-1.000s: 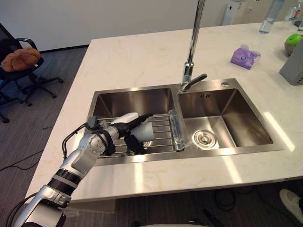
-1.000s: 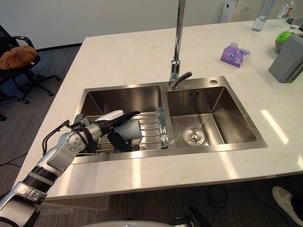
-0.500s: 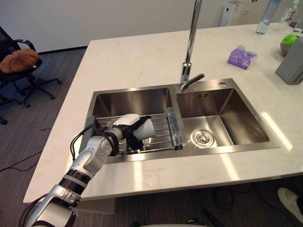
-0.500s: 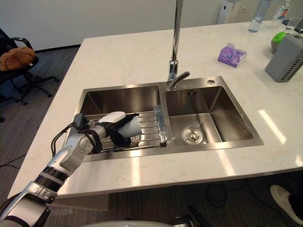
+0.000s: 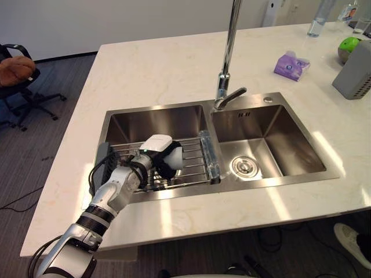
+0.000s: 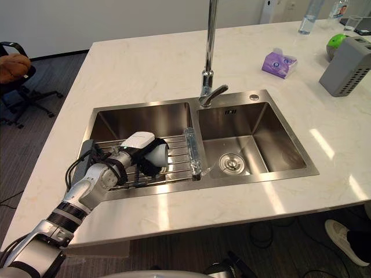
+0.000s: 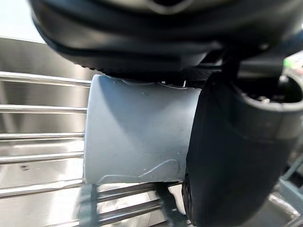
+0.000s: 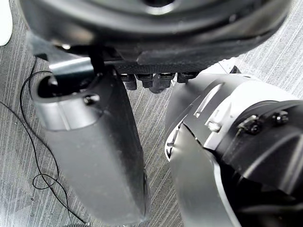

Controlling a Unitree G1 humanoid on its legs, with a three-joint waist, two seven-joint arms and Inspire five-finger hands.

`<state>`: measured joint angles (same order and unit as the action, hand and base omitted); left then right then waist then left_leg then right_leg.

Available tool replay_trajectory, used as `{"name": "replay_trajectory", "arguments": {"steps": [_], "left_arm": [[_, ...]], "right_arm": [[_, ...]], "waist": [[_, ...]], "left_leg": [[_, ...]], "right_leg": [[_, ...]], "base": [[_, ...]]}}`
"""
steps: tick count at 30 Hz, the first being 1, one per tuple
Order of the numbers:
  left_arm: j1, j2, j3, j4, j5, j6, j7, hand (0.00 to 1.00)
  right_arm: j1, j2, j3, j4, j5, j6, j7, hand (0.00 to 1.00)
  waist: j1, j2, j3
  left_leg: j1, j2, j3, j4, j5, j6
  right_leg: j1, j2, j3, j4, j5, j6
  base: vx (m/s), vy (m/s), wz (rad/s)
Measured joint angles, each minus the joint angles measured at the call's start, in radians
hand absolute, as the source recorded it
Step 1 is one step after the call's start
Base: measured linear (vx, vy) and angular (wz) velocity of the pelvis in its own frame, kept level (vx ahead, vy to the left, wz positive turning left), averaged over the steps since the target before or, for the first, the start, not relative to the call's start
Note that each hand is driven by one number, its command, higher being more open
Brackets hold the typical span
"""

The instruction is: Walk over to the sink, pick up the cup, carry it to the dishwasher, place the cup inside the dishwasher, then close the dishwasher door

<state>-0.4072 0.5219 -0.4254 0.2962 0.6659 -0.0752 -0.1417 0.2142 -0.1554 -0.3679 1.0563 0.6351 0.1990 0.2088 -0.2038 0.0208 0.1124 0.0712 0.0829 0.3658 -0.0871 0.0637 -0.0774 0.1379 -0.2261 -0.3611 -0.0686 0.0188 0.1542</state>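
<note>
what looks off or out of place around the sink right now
The cup lies on its side on the wire rack in the left basin rather than upright, with the left hand curled round it. Nothing looks spilled or damaged, and the counter looks orderly.

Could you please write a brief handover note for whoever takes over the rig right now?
Left robot hand: curled round the cup, which rests on the wire rack in the left basin of the sink.
Right robot hand: idle, over the floor.
Done: walk to sink, grasp.
Left: lift cup, carry to dishwasher, place inside, close door.
</note>
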Motion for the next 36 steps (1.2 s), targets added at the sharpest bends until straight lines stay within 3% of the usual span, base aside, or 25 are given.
{"name": "replay_trajectory", "arguments": {"steps": [6, 9, 14, 16, 18, 20, 22, 23, 24, 28, 30, 32, 34, 36], "left_arm": [[0.094, 0.084, -0.009, -0.073, -0.205, -0.120, 0.140, 0.00], [0.229, 0.138, 0.041, -0.177, -0.410, -0.182, 0.140, 0.00], [0.351, 0.134, 0.114, -0.299, -0.766, -0.193, 0.069, 0.00], [0.365, 0.096, 0.163, -0.343, -0.837, -0.194, 0.049, 0.00], [0.363, 0.043, 0.220, -0.387, -0.893, -0.215, 0.055, 0.00], [0.354, 0.034, 0.233, -0.412, -0.917, -0.234, 0.072, 0.00], [0.344, 0.030, 0.243, -0.433, -0.922, -0.253, 0.087, 0.00], [0.341, 0.028, 0.266, -0.444, -0.925, -0.260, 0.115, 0.00], [0.337, 0.013, 0.300, -0.444, -0.946, -0.260, 0.143, 0.00], [0.340, -0.011, 0.404, -0.436, -1.028, -0.267, 0.209, 0.00], [0.344, -0.020, 0.443, -0.414, -1.083, -0.315, 0.203, 0.00], [0.356, -0.035, 0.507, -0.412, -1.134, -0.354, 0.179, 0.00], [0.360, -0.049, 0.559, -0.425, -1.184, -0.394, 0.111, 0.00], [0.366, -0.052, 0.574, -0.453, -1.186, -0.398, 0.091, 0.00]], "right_arm": [[-0.002, -0.002, 0.033, -0.029, 0.032, -0.007, -0.027, 1.00], [-0.003, -0.004, 0.030, -0.029, 0.050, -0.008, -0.038, 1.00], [0.018, -0.002, -0.034, -0.019, 0.046, -0.019, -0.020, 1.00], [0.021, 0.002, -0.100, 0.001, 0.033, -0.030, -0.003, 1.00], [0.037, 0.007, -0.159, 0.007, 0.013, -0.045, 0.023, 1.00], [0.046, 0.008, -0.177, 0.029, 0.000, -0.052, 0.039, 1.00], [0.057, 0.012, -0.178, 0.050, 0.000, -0.052, 0.060, 1.00], [0.057, 0.028, -0.192, 0.055, 0.000, -0.051, 0.078, 1.00], [0.050, 0.031, -0.196, 0.056, 0.001, -0.051, 0.089, 1.00], [-0.004, 0.001, -0.200, 0.047, 0.000, -0.043, 0.095, 1.00], [-0.003, 0.001, -0.218, 0.047, 0.000, -0.054, 0.097, 1.00], [0.014, 0.026, -0.248, 0.036, 0.001, -0.082, 0.097, 1.00], [0.041, 0.052, -0.252, 0.039, 0.000, -0.071, 0.071, 1.00], [0.063, 0.064, -0.253, 0.039, 0.000, -0.072, 0.066, 1.00]], "waist": [[-0.005, 0.006, 0.025], [0.002, 0.001, 0.029], [0.057, 0.000, 0.035], [0.089, 0.002, 0.037], [0.100, 0.001, 0.038], [0.100, 0.005, 0.038], [0.116, 0.007, 0.036], [0.124, -0.003, 0.030], [0.134, -0.020, 0.020], [0.178, 0.020, 0.043], [0.196, 0.034, 0.041], [0.191, 0.051, 0.040], [0.196, 0.057, 0.038], [0.209, 0.054, 0.038]], "left_leg": [[0.001, 0.001, 0.002, 0.000, 0.000, 0.000], [0.002, 0.001, 0.004, 0.001, -0.004, -0.002], [-0.005, 0.000, -0.019, 0.004, -0.023, -0.004], [-0.016, -0.009, -0.071, 0.015, -0.048, 0.005], [-0.047, -0.032, -0.163, 0.032, -0.055, 0.014], [-0.064, -0.035, -0.237, 0.054, -0.056, 0.015], [-0.073, -0.033, -0.302, 0.076, -0.047, 0.022], [-0.100, -0.040, -0.340, 0.101, -0.049, 0.020], [-0.126, -0.062, -0.373, 0.126, -0.050, 0.021], [-0.176, -0.070, -0.440, 0.221, -0.050, 0.020], [-0.186, -0.061, -0.440, 0.248, -0.049, 0.018], [-0.212, -0.049, -0.409, 0.253, -0.025, 0.008], [-0.244, -0.056, -0.337, 0.204, 0.074, 0.053], [-0.244, -0.063, -0.322, 0.135, 0.127, 0.072]], "right_leg": [[0.000, 0.000, 0.001, -0.001, 0.001, 0.002], [-0.003, 0.000, 0.001, -0.001, 0.002, 0.002], [-0.007, -0.004, -0.051, 0.030, -0.006, -0.006], [-0.036, -0.019, -0.068, 0.105, -0.046, -0.022], [-0.083, -0.062, -0.065, 0.272, -0.132, -0.065], [-0.111, -0.073, -0.017, 0.390, -0.147, -0.083], [-0.129, -0.073, 0.021, 0.474, -0.172, -0.080], [-0.131, -0.050, 0.050, 0.449, -0.228, -0.061], [-0.120, -0.045, 0.043, 0.405, -0.260, -0.071], [-0.013, -0.002, 0.056, 0.284, -0.260, -0.066], [0.025, 0.023, 0.040, 0.268, -0.260, -0.065], [0.030, 0.043, -0.013, 0.283, -0.261, -0.064], [-0.003, 0.039, -0.088, 0.346, -0.273, -0.084], [-0.021, 0.024, -0.119, 0.366, -0.286, -0.109]], "base": [[0.00, 0.000, 0.00], [0.00, 0.000, -0.03], [0.00, -0.004, 0.09], [0.02, 0.015, 0.31], [0.06, 0.021, 0.74], [0.10, 0.000, 1.02], [0.17, -0.038, 1.09], [0.12, -0.155, 1.02], [0.11, -0.173, 1.04], [0.04, -0.136, 0.62], [-0.03, -0.145, 0.68], [-0.05, -0.126, 0.87], [-0.12, -0.054, 1.05], [-0.10, 0.008, 0.89]]}}
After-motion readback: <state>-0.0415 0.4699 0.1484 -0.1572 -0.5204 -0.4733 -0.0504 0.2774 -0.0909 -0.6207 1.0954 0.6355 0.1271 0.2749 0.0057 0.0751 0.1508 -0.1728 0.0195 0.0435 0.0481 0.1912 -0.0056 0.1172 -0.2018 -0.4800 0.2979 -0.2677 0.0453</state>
